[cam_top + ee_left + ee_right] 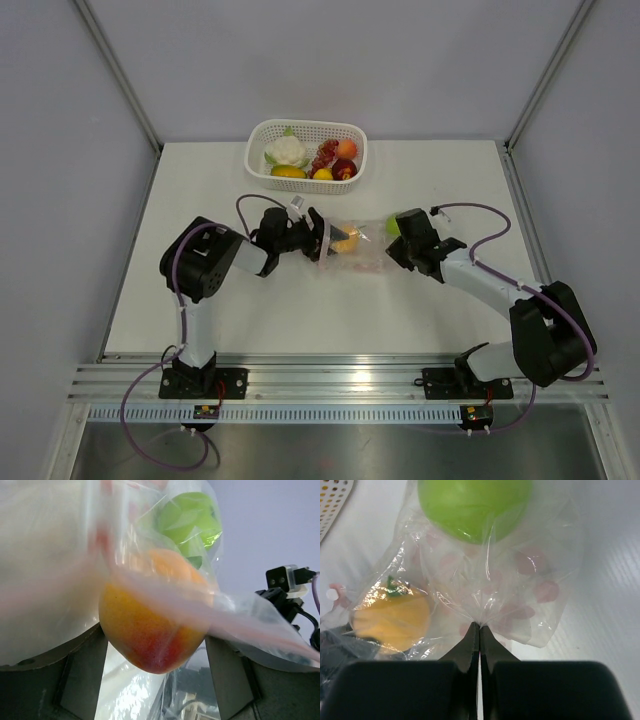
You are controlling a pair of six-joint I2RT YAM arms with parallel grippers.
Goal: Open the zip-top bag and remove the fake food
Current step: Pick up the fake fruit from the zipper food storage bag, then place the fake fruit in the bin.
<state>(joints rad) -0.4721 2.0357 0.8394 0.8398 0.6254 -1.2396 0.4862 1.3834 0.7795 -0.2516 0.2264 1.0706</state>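
The clear zip-top bag with pink dots lies mid-table between both grippers. Inside it are a green apple and a yellow-orange peach. My right gripper is shut, pinching a gathered fold of the bag's film at the bag's right end. In the left wrist view the peach, yellow with a red blush, fills the gap between my left gripper's wide-set fingers, touching both. The blurred pink zip strip crosses in front of it, and the apple shows behind the film.
A white perforated basket stands at the back centre, holding a cauliflower, a yellow piece, an orange piece and dark red pieces. Grey walls close in the table on three sides.
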